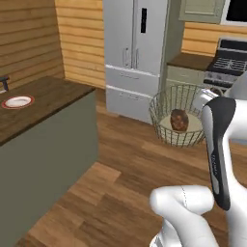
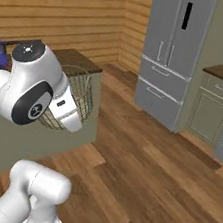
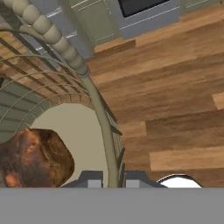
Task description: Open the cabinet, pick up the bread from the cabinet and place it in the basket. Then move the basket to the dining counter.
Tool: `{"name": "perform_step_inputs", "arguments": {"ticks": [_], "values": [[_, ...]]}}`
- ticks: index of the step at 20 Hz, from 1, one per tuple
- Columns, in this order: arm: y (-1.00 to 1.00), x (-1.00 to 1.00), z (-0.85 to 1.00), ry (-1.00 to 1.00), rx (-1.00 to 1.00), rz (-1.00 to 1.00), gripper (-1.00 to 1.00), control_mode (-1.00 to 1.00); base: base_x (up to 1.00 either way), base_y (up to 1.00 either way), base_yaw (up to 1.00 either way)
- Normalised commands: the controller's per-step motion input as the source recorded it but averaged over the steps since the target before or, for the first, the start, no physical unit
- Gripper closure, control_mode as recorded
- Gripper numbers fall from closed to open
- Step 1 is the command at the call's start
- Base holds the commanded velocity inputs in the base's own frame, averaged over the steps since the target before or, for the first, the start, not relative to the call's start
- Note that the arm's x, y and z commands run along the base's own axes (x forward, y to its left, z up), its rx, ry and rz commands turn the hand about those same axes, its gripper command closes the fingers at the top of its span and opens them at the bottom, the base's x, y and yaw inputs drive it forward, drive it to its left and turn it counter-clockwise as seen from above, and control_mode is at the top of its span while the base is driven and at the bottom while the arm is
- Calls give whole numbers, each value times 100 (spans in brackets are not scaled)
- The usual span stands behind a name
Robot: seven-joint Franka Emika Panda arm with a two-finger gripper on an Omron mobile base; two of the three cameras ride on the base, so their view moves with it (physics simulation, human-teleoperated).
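Note:
The basket (image 1: 166, 108), a round grey wire bowl with a pale base, hangs above the wooden floor in front of the fridge. The bread (image 1: 179, 120), a small dark-brown loaf, lies inside it. In the hand view my gripper (image 3: 113, 179) is shut on the basket's rim (image 3: 98, 105), one finger on each side of the wire, with the bread (image 3: 33, 157) just left of the fingers. The dining counter (image 1: 43, 99), a dark wood top on a grey-green base, stands to the left. From the right base view the basket (image 2: 83, 96) shows behind my arm, near the dining counter's corner (image 2: 78, 58).
A red-rimmed white plate (image 1: 18, 102) lies on the dining counter. The steel fridge (image 1: 135, 48) stands behind the basket, with a stove (image 1: 229, 60) and low cabinets (image 2: 209, 110) to its right. Open wood floor (image 2: 144, 174) lies between me and these.

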Motion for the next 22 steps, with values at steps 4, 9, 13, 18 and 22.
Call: {"name": "perform_step_inputs", "arguments": {"ticks": [4,9,13,18,22], "values": [[0,0,0,0,0,0,100,100,92,2,65],[0,0,0,0,0,0,100,100,100,-55,54],[0,0,0,0,0,0,100,100,100,-87,45],[0,0,0,0,0,0,100,100,100,-49,40],[0,0,0,0,0,0,100,100,100,-44,39]]}}
